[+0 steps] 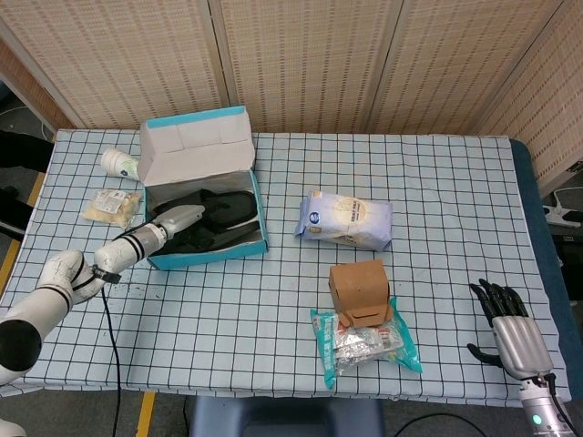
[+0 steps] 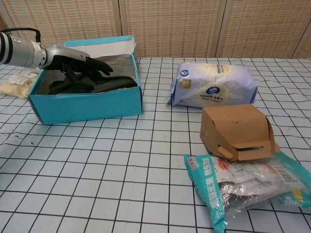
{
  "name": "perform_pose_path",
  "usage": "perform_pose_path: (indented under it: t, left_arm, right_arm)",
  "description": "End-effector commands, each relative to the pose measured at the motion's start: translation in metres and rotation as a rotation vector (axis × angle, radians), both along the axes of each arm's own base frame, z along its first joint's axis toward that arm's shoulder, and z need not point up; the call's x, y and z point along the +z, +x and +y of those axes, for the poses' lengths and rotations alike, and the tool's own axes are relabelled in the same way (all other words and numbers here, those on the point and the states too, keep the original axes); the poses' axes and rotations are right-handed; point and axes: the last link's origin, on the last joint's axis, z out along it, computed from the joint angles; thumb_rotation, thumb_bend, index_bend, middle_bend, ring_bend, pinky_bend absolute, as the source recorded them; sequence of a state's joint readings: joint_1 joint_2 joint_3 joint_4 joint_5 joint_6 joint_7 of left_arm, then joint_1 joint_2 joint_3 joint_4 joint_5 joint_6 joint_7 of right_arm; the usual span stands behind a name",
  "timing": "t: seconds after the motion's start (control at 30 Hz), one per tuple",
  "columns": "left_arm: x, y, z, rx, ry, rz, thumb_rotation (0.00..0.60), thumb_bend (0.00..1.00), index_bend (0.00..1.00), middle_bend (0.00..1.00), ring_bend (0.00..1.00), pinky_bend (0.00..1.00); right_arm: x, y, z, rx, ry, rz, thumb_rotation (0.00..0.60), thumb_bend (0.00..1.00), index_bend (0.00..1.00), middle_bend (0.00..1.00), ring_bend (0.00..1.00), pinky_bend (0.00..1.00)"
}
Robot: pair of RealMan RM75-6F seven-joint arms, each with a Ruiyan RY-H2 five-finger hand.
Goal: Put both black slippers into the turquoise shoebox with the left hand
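The turquoise shoebox [image 1: 209,254] [image 2: 85,104] stands at the left of the table with its lid raised behind it. Both black slippers [image 1: 221,217] [image 2: 99,84] lie inside it, side by side. My left hand [image 1: 176,219] [image 2: 73,59] reaches in over the box's left wall. Its fingers are spread above the slippers, and the thumb points down at them without gripping anything. My right hand [image 1: 508,330] lies far off at the table's front right corner with its fingers stretched out and nothing in it. The chest view does not show it.
A white cup [image 1: 122,164] and a snack packet [image 1: 113,208] lie left of the box. A white-and-blue bag [image 1: 346,219] [image 2: 214,85] sits mid-table. Nearer the front are a cardboard carton [image 1: 360,290] [image 2: 237,131] and a teal-edged plastic packet [image 1: 369,342] [image 2: 243,187].
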State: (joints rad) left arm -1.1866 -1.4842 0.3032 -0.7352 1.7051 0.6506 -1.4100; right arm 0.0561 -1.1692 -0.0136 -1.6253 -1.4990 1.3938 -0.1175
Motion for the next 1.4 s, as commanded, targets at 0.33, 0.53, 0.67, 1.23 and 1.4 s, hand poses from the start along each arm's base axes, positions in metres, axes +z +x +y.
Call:
perform_pose_path:
  t: [0.33,0.53,0.67,1.23,1.4]
  left_arm:
    - [-0.016,-0.035,-0.003,0.062,-0.006,0.073,0.6,0.51,0.0,0.01,0.03,0.18]
    - [-0.018,-0.039,-0.002,0.074,-0.006,0.075,0.6,0.51,0.0,0.01,0.03,0.18]
    - [-0.012,-0.033,0.0,0.054,0.001,0.029,0.6,0.51,0.0,0.01,0.03,0.18]
    - [0.039,0.012,-0.019,-0.092,0.062,-0.302,0.6,0.42,0.0,0.0,0.0,0.02]
    - [0.068,0.004,-0.056,-0.271,0.231,-0.247,0.6,0.42,0.0,0.0,0.0,0.02]
  right_arm:
    - [-0.002,0.0,0.0,-0.001,0.011,0.002,0.6,0.08,0.0,0.0,0.0,0.0]
    - [-0.003,0.0,0.0,-0.001,0.015,0.004,0.6,0.08,0.0,0.0,0.0,0.0]
    - [-0.002,0.0,0.0,-0.001,0.013,0.002,0.6,0.08,0.0,0.0,0.0,0.0]
    - [0.0,0.006,0.005,0.026,0.006,-0.011,0.6,0.08,0.0,0.0,0.0,0.0]
    - [0.001,0.008,0.002,0.041,0.003,-0.016,0.6,0.08,0.0,0.0,0.0,0.0]
